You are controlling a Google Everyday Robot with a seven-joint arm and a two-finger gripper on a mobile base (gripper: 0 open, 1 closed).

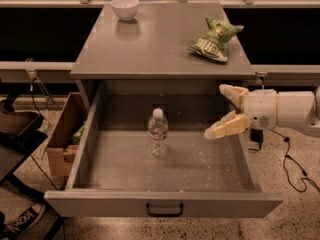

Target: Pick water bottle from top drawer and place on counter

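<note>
Gripper (216, 111) spread, empty, apart to rt of water bottle (158, 131) in top drawer (100, 204).

The gripper (215, 112) hangs over the drawer's (165, 204) right wall, its arm (295, 111) cut off at the right edge; the drawer half hides a cardboard box (62, 134)

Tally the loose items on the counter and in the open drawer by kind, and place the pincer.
Water bottle: 1, upright in the top drawer
White bowl: 1, on the counter
Green snack bag: 1, on the counter
Total: 3
Pincer: open, over the drawer's right edge, clear of the bottle
</note>
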